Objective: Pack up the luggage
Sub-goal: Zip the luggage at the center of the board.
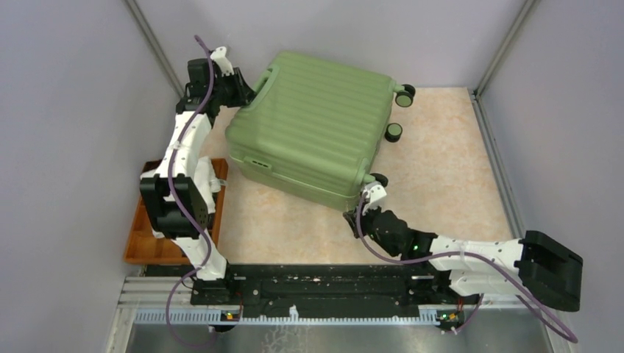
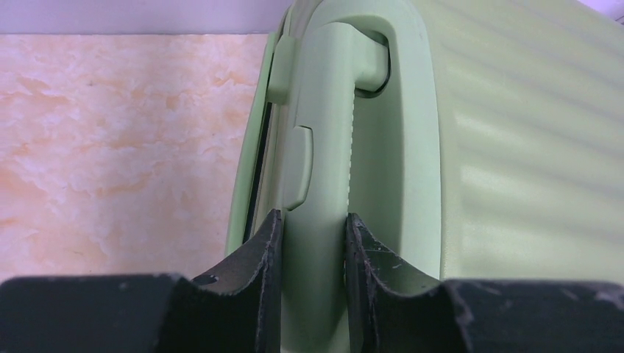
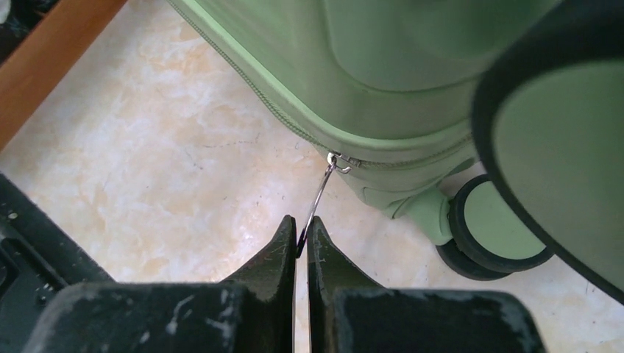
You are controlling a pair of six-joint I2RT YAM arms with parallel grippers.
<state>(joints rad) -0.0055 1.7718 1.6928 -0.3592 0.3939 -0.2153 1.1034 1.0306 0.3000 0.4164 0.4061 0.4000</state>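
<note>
Lying shut and flat on the bench (image 1: pixel 441 184), toward its far left corner, wheeled end facing the right edge: the luggage (image 1: pixel 313 125). At its far left end, left gripper (image 2: pixel 313 220) clamped on the green handle (image 2: pixel 331 110), one finger on each side of it. By the luggage's near right corner, toward the bench's front edge, right gripper (image 3: pixel 302 232) pinched together on the thin metal zipper pull (image 3: pixel 318 193), just beside a wheel (image 3: pixel 493 220).

Top cam sat high behind the arm bases (image 1: pixel 213 283), looking down on the beige marbled bench (image 1: pixel 449 184). Wrist cams were close on the light-green ribbed hard-shell suitcase (image 1: pixel 309 121), shared by all views: left at its green moulded handle (image 2: pixel 324 140), right at its thin metal zipper pull.
</note>
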